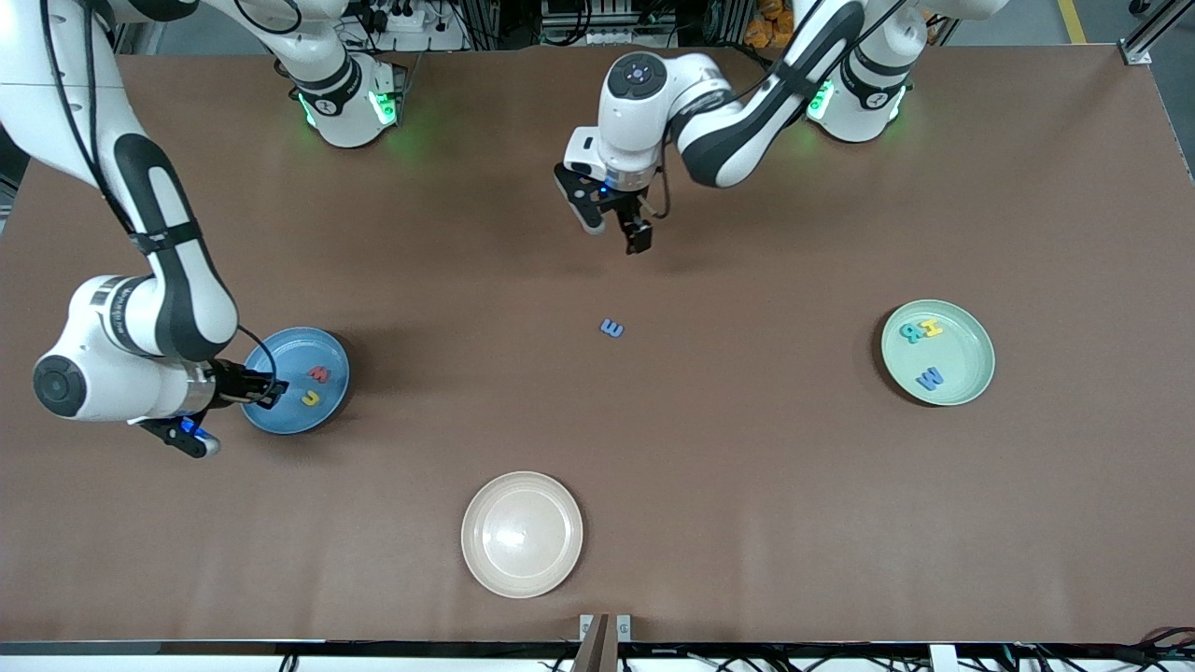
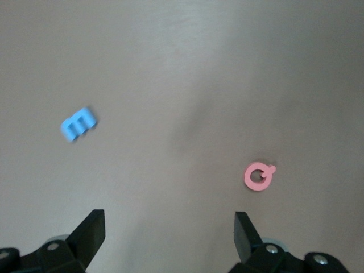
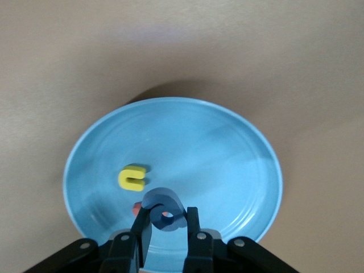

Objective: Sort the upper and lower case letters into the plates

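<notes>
My right gripper point(image 1: 271, 387) point(image 3: 166, 215) hangs over the blue plate point(image 1: 289, 350) point(image 3: 227, 153) at the right arm's end of the table, shut on a dark blue letter point(image 3: 162, 200). A red letter point(image 1: 318, 374) and a yellow letter point(image 1: 310, 398) point(image 3: 132, 177) lie in that plate. My left gripper point(image 1: 611, 219) point(image 2: 169, 219) is open and empty above the bare table. A light blue letter point(image 1: 611, 328) point(image 2: 78, 124) and a pink letter point(image 2: 259, 175) lie on the table beneath it. The mint green plate point(image 1: 966, 350) holds a teal letter point(image 1: 910, 330), a yellow one point(image 1: 931, 328) and a blue W point(image 1: 930, 378).
A cream-beige plate point(image 1: 522, 533) sits near the table's front edge, nearest the front camera. Both robot bases stand along the table's edge farthest from that camera.
</notes>
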Action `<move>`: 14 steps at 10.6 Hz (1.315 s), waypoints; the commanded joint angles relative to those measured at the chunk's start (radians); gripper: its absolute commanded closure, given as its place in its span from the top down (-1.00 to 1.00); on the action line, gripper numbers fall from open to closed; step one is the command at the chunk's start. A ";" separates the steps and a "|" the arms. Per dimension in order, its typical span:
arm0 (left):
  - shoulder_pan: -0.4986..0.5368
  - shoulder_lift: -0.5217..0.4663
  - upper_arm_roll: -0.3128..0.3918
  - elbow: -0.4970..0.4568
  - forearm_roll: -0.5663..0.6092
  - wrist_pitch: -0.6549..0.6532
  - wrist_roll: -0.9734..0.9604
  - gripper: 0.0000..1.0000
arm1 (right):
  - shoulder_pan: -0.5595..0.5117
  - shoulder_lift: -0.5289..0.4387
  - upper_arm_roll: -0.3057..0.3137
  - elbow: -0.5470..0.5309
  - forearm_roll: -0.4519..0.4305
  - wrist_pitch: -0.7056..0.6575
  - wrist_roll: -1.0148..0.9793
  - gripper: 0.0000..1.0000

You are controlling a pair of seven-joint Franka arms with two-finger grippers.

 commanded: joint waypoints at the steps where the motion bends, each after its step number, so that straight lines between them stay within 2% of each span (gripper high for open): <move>1: -0.038 0.083 -0.003 0.013 0.110 0.090 0.041 1.00 | -0.005 0.011 0.013 -0.007 -0.007 0.012 -0.004 -1.00; 2: -0.049 0.117 -0.003 0.013 0.135 0.137 0.032 1.00 | -0.005 0.019 0.015 -0.007 -0.007 0.012 -0.004 -1.00; 3: -0.081 0.135 0.000 0.021 0.135 0.145 0.028 1.00 | 0.001 0.024 0.015 -0.007 -0.002 0.012 -0.003 -0.54; 4: -0.101 0.157 0.003 0.038 0.139 0.147 0.029 1.00 | 0.003 0.024 0.015 -0.006 0.001 0.012 0.010 0.90; 5: -0.117 0.171 0.020 0.044 0.156 0.147 0.029 1.00 | 0.003 0.022 0.015 -0.004 0.001 0.008 0.010 1.00; 8: -0.140 0.198 0.045 0.044 0.227 0.146 0.028 1.00 | 0.042 0.013 0.018 0.014 0.004 0.001 0.019 1.00; 12: -0.155 0.224 0.049 0.053 0.242 0.146 0.022 0.95 | 0.142 0.010 0.027 0.068 0.007 -0.002 0.166 1.00; 14: -0.175 0.231 0.069 0.056 0.259 0.146 0.017 0.85 | 0.153 0.011 0.080 0.083 0.045 0.009 0.203 1.00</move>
